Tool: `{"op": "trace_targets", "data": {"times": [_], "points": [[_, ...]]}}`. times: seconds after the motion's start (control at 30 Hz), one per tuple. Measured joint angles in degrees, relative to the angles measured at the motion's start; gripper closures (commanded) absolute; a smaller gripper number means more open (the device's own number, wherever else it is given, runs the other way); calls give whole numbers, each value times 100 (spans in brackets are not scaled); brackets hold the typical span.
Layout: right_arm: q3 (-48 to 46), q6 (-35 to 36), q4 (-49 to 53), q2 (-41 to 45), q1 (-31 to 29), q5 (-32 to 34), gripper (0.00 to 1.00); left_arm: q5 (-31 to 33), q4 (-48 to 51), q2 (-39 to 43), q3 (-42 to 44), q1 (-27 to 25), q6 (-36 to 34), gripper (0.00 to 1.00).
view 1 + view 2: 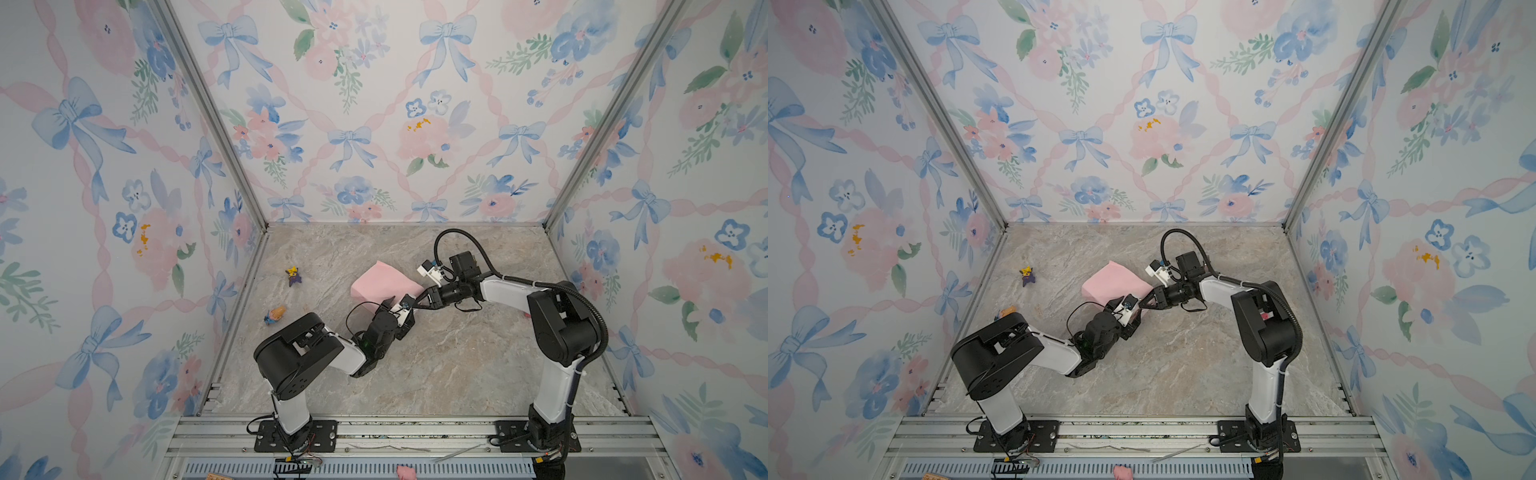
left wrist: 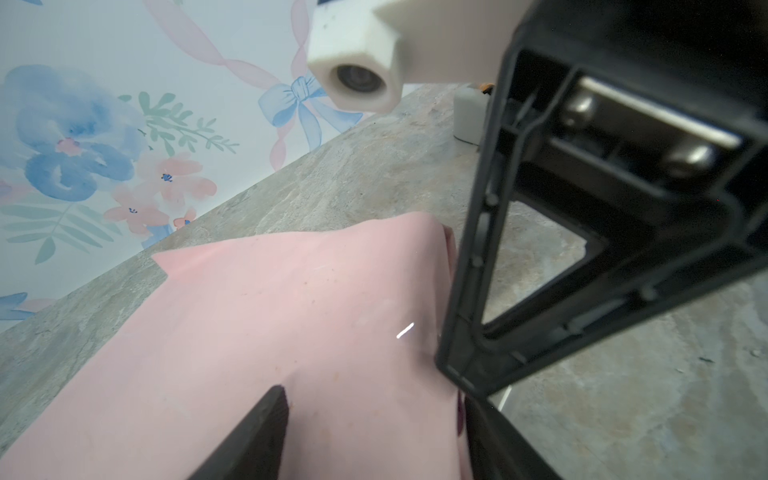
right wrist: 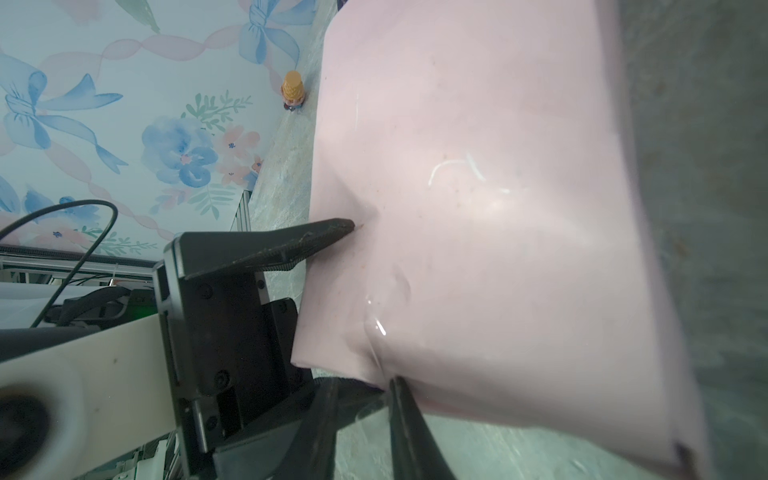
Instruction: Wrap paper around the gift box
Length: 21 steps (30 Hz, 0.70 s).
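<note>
The paper (image 1: 384, 286) (image 1: 1115, 282) lies pale pink side out, folded over a squarish package in the middle of the table. The gift box is hidden under it. My left gripper (image 1: 395, 302) (image 2: 376, 395) is open at the package's near corner. One of its fingers (image 3: 332, 232) presses on the top face and the other runs along the edge. My right gripper (image 1: 415, 301) (image 3: 363, 380) sits at the same near edge. Its jaws stand slightly apart with bare table showing between them. A strip of clear tape (image 3: 376, 328) shines on the paper just beyond its tips.
Two small toy figures stand left of the package, a purple and yellow one (image 1: 294, 275) and an orange and blue one (image 1: 276, 315) (image 3: 293, 91). A grey tape dispenser (image 2: 467, 116) stands behind the right arm. A pink scrap (image 1: 408, 471) lies on the front rail. Patterned walls enclose three sides.
</note>
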State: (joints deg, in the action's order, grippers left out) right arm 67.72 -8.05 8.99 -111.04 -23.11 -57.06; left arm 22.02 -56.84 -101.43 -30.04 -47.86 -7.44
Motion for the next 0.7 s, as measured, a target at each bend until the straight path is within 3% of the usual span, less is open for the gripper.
{"op": "trace_targets", "data": {"times": [0.4, 0.6, 0.7], "points": [[-461, -483, -632, 282, 208, -188, 71, 0, -28, 0, 17, 0, 0, 32], [-466, -549, -717, 282, 195, -295, 88, 0, -28, 0, 15, 0, -2, 32], [-492, -555, -737, 282, 195, -319, 90, 7, -31, 0, 15, 2, -2, 35]]}}
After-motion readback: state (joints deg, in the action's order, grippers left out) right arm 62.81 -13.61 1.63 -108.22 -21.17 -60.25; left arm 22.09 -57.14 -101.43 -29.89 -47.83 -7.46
